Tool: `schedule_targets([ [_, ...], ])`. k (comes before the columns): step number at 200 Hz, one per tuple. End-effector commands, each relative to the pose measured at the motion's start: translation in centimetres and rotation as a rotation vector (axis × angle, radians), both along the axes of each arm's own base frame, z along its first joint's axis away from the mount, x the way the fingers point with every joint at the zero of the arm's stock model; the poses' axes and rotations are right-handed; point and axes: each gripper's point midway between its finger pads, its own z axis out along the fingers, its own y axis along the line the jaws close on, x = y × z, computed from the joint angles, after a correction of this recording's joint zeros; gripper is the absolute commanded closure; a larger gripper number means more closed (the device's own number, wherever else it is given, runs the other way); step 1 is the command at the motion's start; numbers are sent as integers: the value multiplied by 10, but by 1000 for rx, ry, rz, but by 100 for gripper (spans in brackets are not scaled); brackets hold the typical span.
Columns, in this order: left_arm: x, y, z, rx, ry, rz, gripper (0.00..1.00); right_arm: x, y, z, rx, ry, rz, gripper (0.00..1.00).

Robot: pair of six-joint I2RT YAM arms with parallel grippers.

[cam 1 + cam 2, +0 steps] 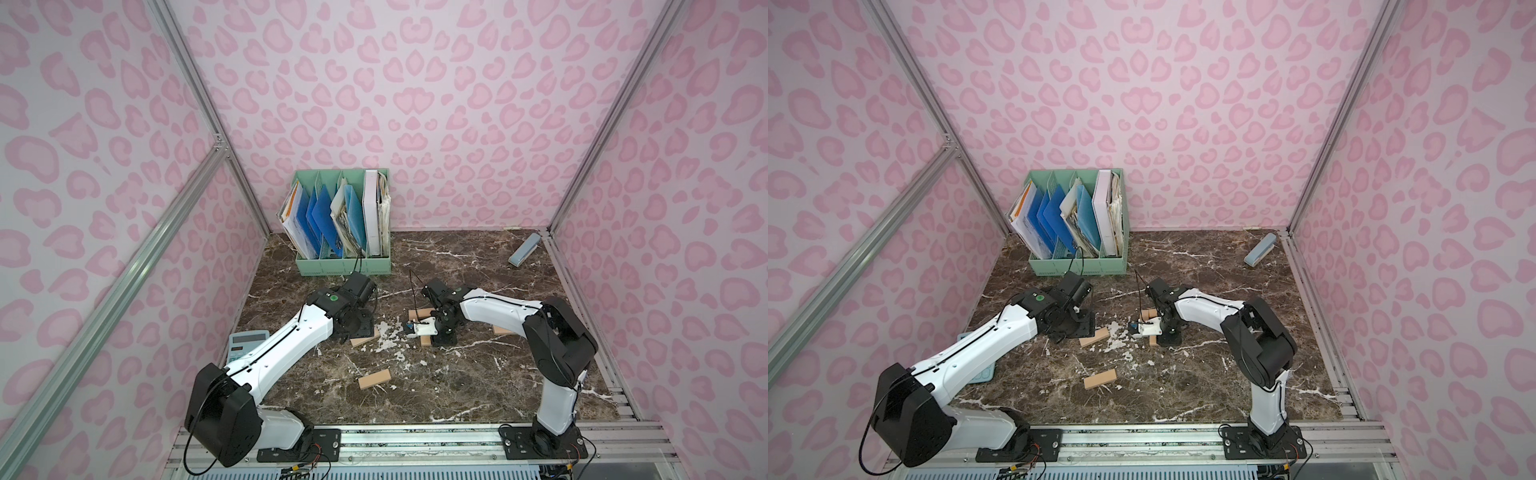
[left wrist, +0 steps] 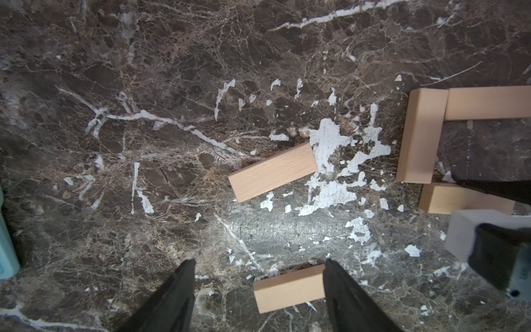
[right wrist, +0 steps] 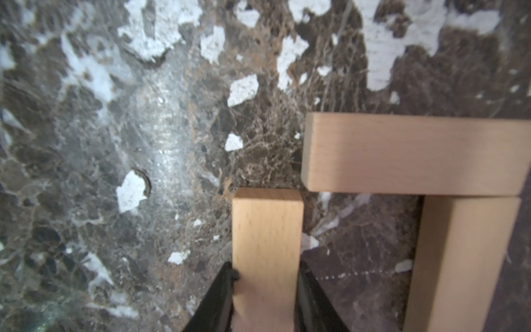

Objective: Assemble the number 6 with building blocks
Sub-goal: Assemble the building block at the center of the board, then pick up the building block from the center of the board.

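The right gripper at the unfinished number 6. Its black jaws stood narrow, pressed against both long faces of a small flat light-tan wooden block, the held plank. This plank appeared to rest on the dark brown marble-patterned tabletop. Note the relation on which your next move turned. The held plank's long axis ran straight ahead of the fingertips. Its far end lay just short of the near corner of the cross plank, an identical tan piece set square to it. The cross plank butted against a third, the side plank, which ran back alongside the jaws, apart from the held plank, so the three made an open bracket. You probably had only to ease the held plank forward until the corners met, then release. Nothing stood in that small gap.

The left gripper was the farther tool; your right arm was nearer the figure. The left fingers stood wide, with another tan block, the waiting plank, well below them. It lay crosswise on the tabletop, clear of both fingers, unclamped. Ahead of them lay the tilted plank, loose. In both top views a mint-green file rack of folders and a grey-blue oblong case stood well beyond both grippers. In a top view a pale blue calculator lay beneath the left arm.
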Motion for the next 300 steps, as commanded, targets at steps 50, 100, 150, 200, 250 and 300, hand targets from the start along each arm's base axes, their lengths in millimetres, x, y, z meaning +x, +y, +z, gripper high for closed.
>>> schedule_targets([
  [50, -1, 1, 0, 2, 1, 2, 26, 0, 3, 0, 1, 1, -11, 51],
  [100, -3, 2, -2, -2, 1, 4, 26, 4, 3, 5, 6, -27, -16, 0],
  [150, -2, 1, 0, -6, -5, 6, 26, 12, 7, 37, 42, -94, -27, 0],
  [200, 3, 1, 7, -3, -29, 6, 26, 112, -21, 275, 562, -582, -684, 0],
  [250, 17, -11, 11, -17, -35, -25, 26, 137, -135, 298, 847, -223, -1355, 0],
  [300, 20, -15, 11, -22, -37, -34, 26, 71, -189, 186, 373, 129, -1951, 17],
])
